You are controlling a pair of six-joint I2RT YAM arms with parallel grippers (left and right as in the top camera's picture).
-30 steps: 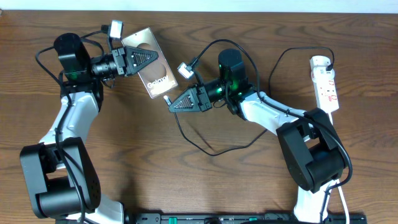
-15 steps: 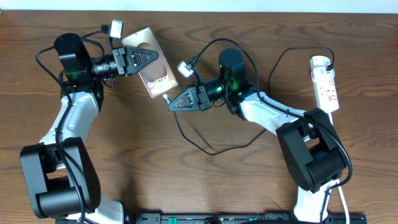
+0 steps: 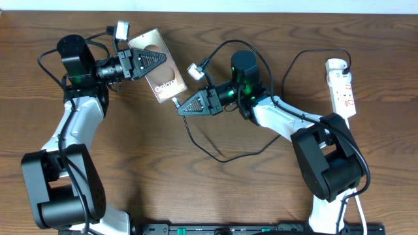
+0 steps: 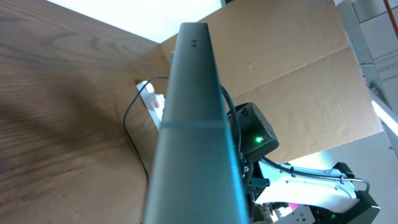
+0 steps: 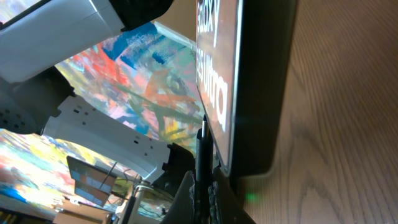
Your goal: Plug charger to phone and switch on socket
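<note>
Overhead: the left gripper [image 3: 166,65] covers a band across the phone [image 3: 167,86]. The charger [image 3: 215,155] tip shows at the right gripper [image 3: 179,110], but contact with the phone's port cannot be told. The socket [image 3: 342,85] switches are too small to read. Left wrist: phone edge-on, blurred, cut off below. Right wrist: phone lettering cropped by the top edge
</note>
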